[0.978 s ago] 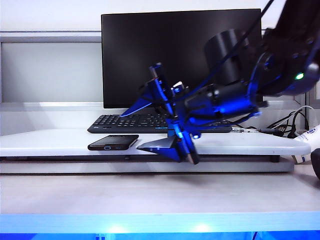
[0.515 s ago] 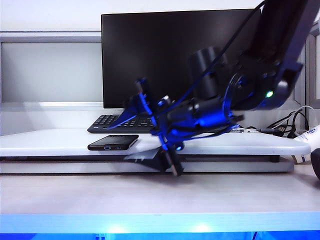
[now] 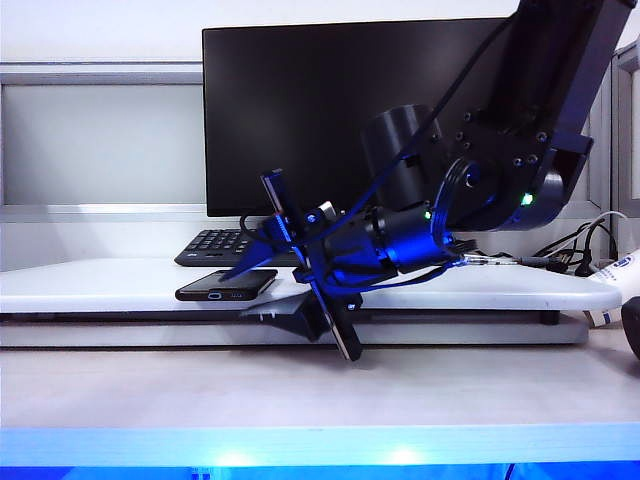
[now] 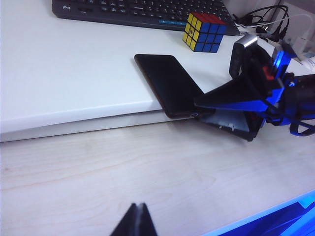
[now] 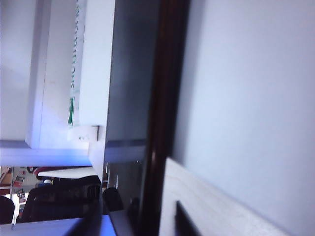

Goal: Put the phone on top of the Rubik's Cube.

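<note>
The black phone (image 4: 167,83) lies flat on the raised white shelf (image 4: 69,73), its near end overhanging the shelf's front edge. My right gripper (image 4: 199,111) straddles that overhanging end. One blue finger lies over the phone's top corner and the other sits just beneath it, with a little gap still showing. In the exterior view the right gripper (image 3: 238,296) is at the phone's (image 3: 215,287) right end. The Rubik's Cube (image 4: 204,32) stands on the shelf near the keyboard, well behind the phone. My left gripper (image 4: 137,209) hovers over the wooden table, shut and empty.
A black keyboard (image 4: 138,10) and monitor (image 3: 340,110) stand at the back of the shelf. Cables (image 4: 266,14) trail beside the cube. The lower wooden table (image 4: 123,167) lies in front of the shelf. The right arm hides the cube in the exterior view.
My right gripper has moved left and down to the phone's end, and its jaws have narrowed around it. The phone and the left arm have not moved.
</note>
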`<move>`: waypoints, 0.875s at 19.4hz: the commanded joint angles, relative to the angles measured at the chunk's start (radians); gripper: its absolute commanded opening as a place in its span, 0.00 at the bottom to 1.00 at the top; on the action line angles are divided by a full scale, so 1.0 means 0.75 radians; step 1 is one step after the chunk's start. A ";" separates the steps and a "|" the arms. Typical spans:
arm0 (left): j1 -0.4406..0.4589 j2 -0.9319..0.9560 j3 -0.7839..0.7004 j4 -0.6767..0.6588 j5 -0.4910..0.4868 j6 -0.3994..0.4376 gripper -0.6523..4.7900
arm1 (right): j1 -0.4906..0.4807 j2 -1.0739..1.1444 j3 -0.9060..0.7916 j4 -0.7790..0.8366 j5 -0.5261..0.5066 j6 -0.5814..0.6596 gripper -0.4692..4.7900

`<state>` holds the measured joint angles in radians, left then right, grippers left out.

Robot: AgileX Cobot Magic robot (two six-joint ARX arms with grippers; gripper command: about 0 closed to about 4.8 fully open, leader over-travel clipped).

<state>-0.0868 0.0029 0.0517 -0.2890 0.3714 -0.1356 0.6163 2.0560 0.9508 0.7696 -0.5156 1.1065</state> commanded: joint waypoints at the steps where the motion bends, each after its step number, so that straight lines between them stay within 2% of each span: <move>1: 0.001 0.001 0.011 -0.072 0.023 -0.005 0.11 | 0.002 -0.006 0.004 0.027 0.024 -0.003 0.22; 4: 0.001 0.001 0.011 -0.072 0.023 -0.005 0.11 | 0.002 -0.006 0.004 0.028 0.038 -0.004 0.08; 9: 0.001 0.001 0.011 -0.072 0.024 -0.005 0.11 | 0.002 -0.006 0.004 0.055 0.058 -0.004 0.08; 14: 0.001 0.001 0.011 -0.072 0.024 -0.005 0.11 | -0.001 -0.009 0.004 0.309 0.062 -0.004 0.08; 17: 0.001 0.001 0.011 -0.072 0.024 -0.005 0.11 | -0.022 -0.010 0.004 0.342 0.061 -0.003 0.08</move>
<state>-0.0868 0.0032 0.0517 -0.2897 0.3717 -0.1356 0.6037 2.0571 0.9489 0.9833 -0.4675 1.1099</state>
